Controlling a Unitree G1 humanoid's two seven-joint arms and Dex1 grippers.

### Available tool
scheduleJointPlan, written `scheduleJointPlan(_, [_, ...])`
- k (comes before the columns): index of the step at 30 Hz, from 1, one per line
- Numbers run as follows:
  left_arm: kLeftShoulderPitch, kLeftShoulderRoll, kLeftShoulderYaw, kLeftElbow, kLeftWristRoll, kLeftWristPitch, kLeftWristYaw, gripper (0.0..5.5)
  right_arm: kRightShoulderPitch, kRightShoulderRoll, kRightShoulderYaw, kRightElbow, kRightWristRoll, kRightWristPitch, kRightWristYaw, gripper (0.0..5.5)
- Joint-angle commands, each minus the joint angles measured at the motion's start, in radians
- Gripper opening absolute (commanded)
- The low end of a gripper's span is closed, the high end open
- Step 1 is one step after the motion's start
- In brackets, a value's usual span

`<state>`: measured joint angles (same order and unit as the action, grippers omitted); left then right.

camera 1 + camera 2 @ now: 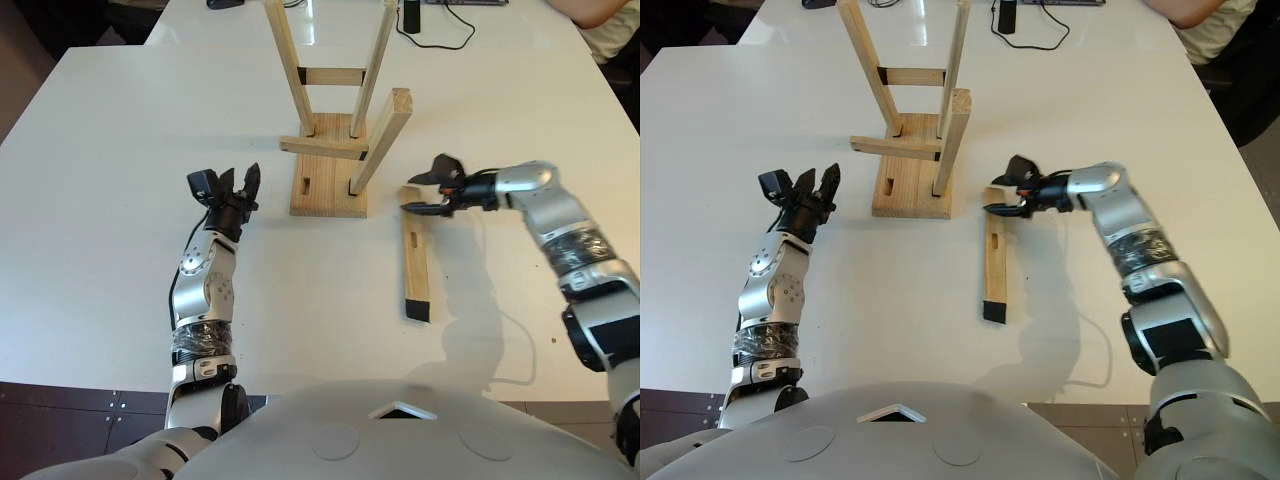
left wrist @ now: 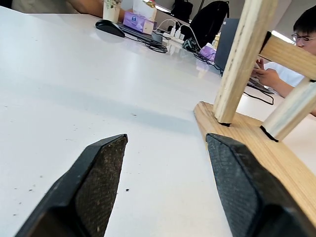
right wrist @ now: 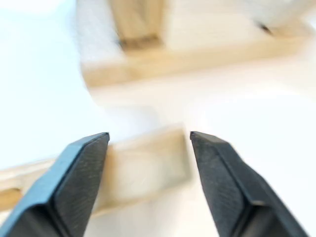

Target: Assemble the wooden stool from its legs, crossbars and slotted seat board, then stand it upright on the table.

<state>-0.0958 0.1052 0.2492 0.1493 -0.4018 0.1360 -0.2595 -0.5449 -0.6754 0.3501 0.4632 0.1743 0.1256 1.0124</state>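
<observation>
Right wrist view: gripper [image 3: 149, 135] (seemingly) straddles leg [image 3: 143, 173].

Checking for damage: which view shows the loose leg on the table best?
Left eye view: the loose leg lies flat, nearly full length. Right eye view matches; right wrist view catches one end close up.

My head's two eyes look forward and down over my arms, sharing the desk [image 1: 120, 130] and the stool [image 1: 325, 190] at upper middle. My left wrist camera sits low over the desk behind my left end effector [image 2: 167, 139], close to the stool. My right wrist camera hangs very near the loose leg [image 3: 143, 168].
</observation>
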Motion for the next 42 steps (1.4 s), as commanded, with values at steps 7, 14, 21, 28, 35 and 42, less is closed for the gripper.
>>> scheduleJointPlan(7, [0.05,0.013,0.129,-0.053,-0.027,0.012,0.101,2.94,0.458,-0.155,-0.228,-0.89,0.194,0.384,-0.054,3.36])
scheduleJointPlan(14, [0.034,0.009,0.128,-0.061,-0.033,0.035,0.116,2.94,0.589,-0.28,-0.17,-0.865,0.069,0.19,0.086,3.36])
scheduleJointPlan(21, [0.007,0.018,0.116,-0.026,-0.029,0.043,0.099,2.94,0.559,-0.309,-0.141,-0.61,-0.041,0.0,0.171,3.36])
scheduleJointPlan(28, [-0.005,0.011,0.106,0.002,-0.026,0.025,0.096,2.94,0.272,-0.123,-0.127,-0.237,-0.229,-0.023,-0.101,3.36])
scheduleJointPlan(35, [0.011,0.001,0.106,0.007,-0.023,0.011,0.101,2.94,0.335,-0.08,-0.185,-0.341,-0.114,0.148,-0.07,3.36])
scheduleJointPlan(42, [0.064,-0.033,0.101,-0.021,-0.023,-0.004,0.117,2.94,0.402,0.02,-0.358,-0.466,0.09,0.591,-0.203,3.36])
